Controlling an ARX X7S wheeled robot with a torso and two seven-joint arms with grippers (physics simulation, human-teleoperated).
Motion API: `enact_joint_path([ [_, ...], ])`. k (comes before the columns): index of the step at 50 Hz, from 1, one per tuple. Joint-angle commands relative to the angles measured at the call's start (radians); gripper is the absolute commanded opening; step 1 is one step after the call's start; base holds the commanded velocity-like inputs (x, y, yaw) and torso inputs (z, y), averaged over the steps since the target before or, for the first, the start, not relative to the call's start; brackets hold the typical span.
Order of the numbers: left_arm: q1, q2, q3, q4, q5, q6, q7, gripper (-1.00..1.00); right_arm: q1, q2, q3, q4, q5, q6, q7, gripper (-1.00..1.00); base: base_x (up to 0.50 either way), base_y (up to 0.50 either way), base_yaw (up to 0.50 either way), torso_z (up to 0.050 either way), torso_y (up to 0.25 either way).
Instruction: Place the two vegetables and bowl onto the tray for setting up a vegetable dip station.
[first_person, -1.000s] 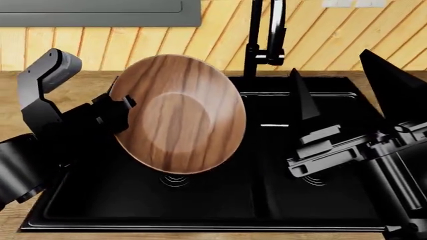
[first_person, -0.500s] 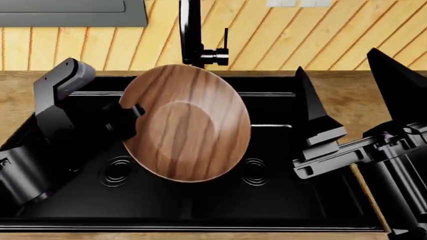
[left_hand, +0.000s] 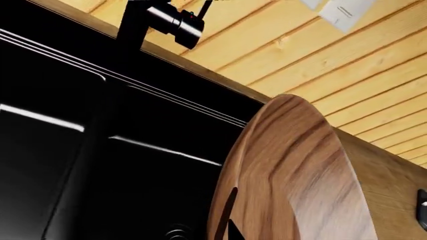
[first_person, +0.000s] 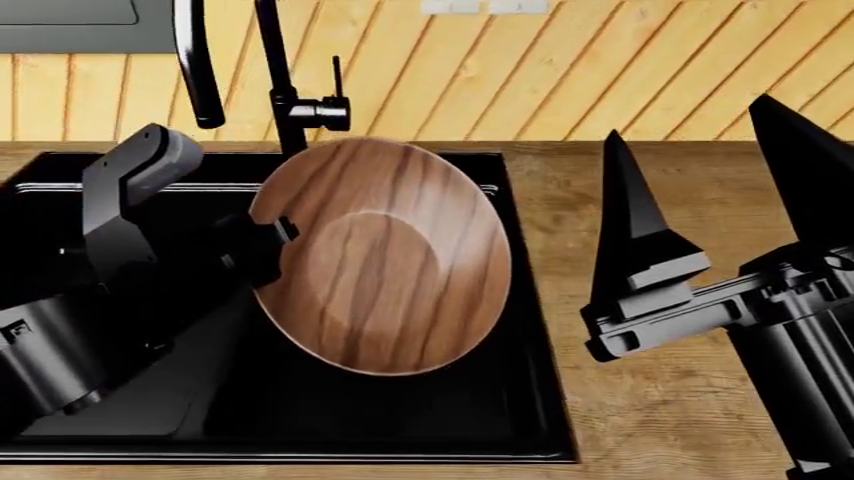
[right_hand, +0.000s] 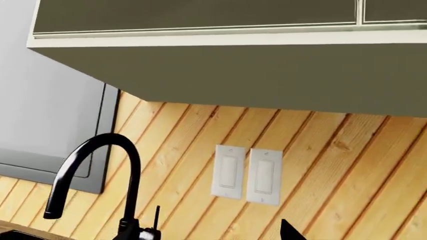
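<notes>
At the far left of the head view the left arm reaches in over the black double sink (first_person: 120, 200), and its left gripper (first_person: 271, 248) is closed on the rim of the bowl (first_person: 387, 260). The gripper grips the bowl's left edge, so the bowl hangs to the right of the fingers, lifted clear and tipped steeply on edge with its hollow side facing the camera. It hangs above the right part of the sink, in front of the black faucet (first_person: 287, 80), with its right edge close to the line where the sink meets the wooden counter (first_person: 641, 420).

In the left wrist view the bowl (left_hand: 293, 175) fills the near side as a tilted wooden disc seen almost edge-on, with the sink (left_hand: 80, 150) behind it and the faucet (left_hand: 163, 20) above the basin's back rim.

Further right in the head view, the right gripper (first_person: 714, 190) is raised above the bare counter, well apart from the bowl. Its two dark pointed fingers (first_person: 627, 220) stand wide apart and hold nothing. The right wrist view shows only the faucet (right_hand: 100, 180), the slatted wall with two switches (right_hand: 247, 175) and a cabinet (right_hand: 233, 65).
</notes>
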Motion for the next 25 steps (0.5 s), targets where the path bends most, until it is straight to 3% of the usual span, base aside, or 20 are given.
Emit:
enact_joint_path([
  [1, -0.002, 0.002, -0.002, 0.000, -0.006, 0.010, 0.011, -1.00, -0.004, 0.005, 0.001, -0.003, -0.004, -0.004, 0.002, 1.00, 0.00, -0.50, 0.00, 0.000, 0.000],
  [25, -0.007, 0.000, 0.005, 0.003, -0.006, 0.012, 0.020, -1.00, -0.013, 0.008, 0.003, 0.002, -0.011, -0.012, 0.001, 1.00, 0.00, -0.50, 0.00, 0.000, 0.000],
])
